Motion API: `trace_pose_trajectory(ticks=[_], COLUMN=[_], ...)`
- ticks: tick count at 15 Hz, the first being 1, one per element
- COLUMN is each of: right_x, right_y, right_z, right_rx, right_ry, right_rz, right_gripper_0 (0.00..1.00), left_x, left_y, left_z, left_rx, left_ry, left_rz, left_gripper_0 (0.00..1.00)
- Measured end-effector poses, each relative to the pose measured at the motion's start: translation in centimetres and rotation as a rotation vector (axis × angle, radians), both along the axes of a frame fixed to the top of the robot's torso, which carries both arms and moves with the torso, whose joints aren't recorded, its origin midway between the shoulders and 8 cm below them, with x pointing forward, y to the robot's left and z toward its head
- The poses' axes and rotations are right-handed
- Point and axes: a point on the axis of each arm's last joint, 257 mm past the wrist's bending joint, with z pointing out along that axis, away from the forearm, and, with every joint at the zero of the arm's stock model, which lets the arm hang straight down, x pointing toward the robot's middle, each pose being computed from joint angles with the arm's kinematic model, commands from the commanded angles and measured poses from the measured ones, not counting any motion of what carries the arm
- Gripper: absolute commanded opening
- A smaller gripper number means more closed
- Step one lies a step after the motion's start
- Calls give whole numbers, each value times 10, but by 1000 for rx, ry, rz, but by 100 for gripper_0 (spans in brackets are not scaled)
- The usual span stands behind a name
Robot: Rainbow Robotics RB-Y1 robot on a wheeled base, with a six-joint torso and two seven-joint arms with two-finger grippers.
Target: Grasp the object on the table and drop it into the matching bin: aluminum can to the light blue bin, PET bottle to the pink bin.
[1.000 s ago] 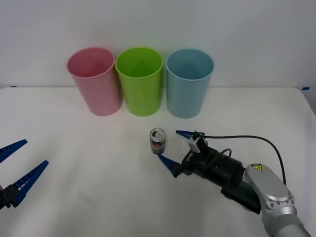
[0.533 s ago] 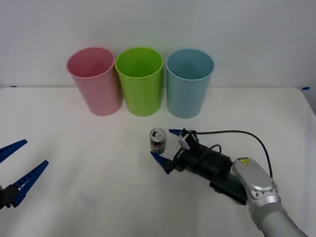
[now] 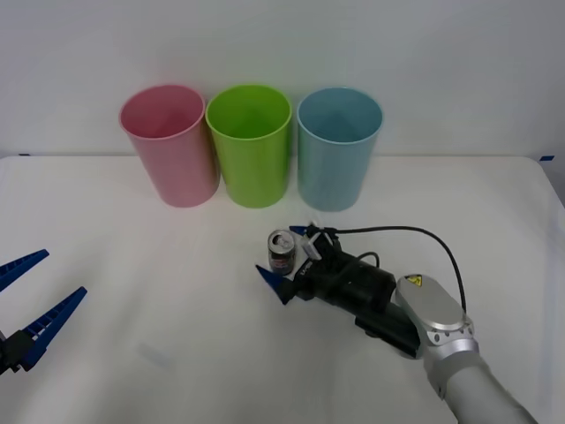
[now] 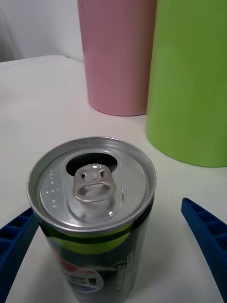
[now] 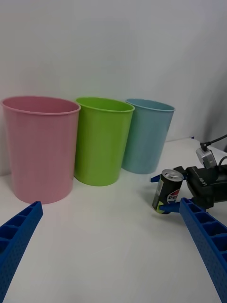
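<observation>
The grasp was in hand but not closed: the aluminum can (image 3: 282, 251) stood upright near the middle of the table (image 3: 132, 265), in front of the gap between the green bucket and the light blue bin (image 3: 338, 148), and the right gripper (image 3: 286, 258) had its blue fingers spread either side of it — one seemingly touching, one apart. Next, I judged, the fingers needed to pinch the can's body, lift it clear of the rim and carry it toward the far edge. The left gripper (image 3: 31, 300) waited, fingers apart, by the left edge.

White table (image 3: 132, 265), pink bin (image 3: 169, 146), green bucket (image 3: 252, 146), light blue bin (image 3: 337, 148), aluminum can (image 3: 282, 252) seemingly upright
</observation>
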Motion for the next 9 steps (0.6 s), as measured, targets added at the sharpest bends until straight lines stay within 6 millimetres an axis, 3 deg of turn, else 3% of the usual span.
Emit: trace_pose_trajectory(ticks=[5,6,7,8,9], right_x=[0,0,0,0,-1], right_y=[1,2,2,2,3], right_z=[-1,-1,-2,-2,-2], right_rx=[-6,-6,-6,-6,-7], right_ry=[-1,-1,0,1,0], right_rz=[-4,-4,-3,-3,-1], right_gripper_0=[100,30,7,0,0], left_x=[0,0,0,0,0], left_y=[0,0,0,0,0], left_z=[0,0,0,0,0], left_rx=[0,0,0,0,0], left_ry=[0,0,0,0,0], left_rz=[0,0,0,0,0], left_gripper_0=[100,100,100,100,100])
